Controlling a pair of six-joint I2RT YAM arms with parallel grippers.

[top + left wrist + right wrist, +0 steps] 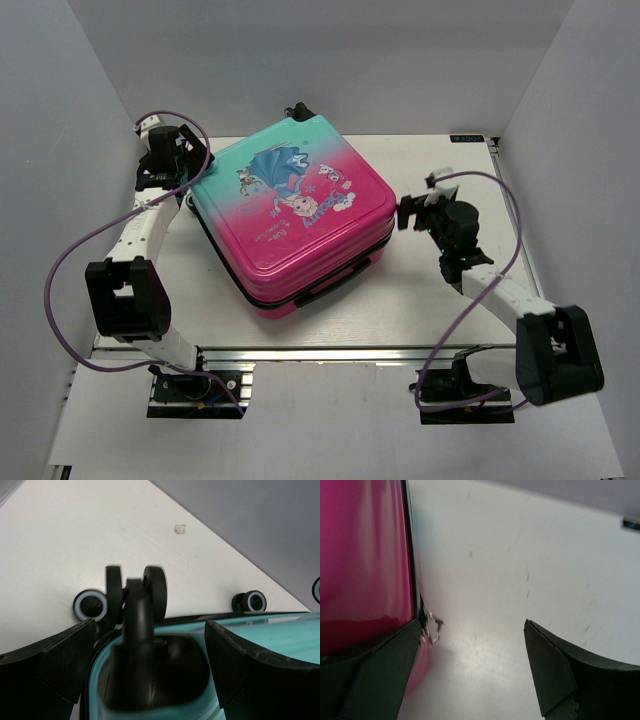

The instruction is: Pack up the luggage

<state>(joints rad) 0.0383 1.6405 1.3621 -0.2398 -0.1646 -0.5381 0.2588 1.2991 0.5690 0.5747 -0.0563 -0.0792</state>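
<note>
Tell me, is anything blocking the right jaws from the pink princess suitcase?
No, nothing visible is in the way. The right jaws stand open right beside the pink-and-teal hard-shell suitcase, with only the bare white table around them.

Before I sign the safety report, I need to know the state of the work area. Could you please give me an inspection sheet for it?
Surface: white table, with faint scuffs.
Job's things: suitcase closed, lying flat with the picture side up, wheels at the far left end.
Clutter: one small pale speck on the table; nothing else seen.
Grippers: left pincer open, astride a wheel corner of the suitcase; right pincer open, beside the pink right corner; neither holds anything.
Cables: left cable and right cable, both purple, loop free beside the arms.
Surroundings: plain white walls on three sides.
</note>
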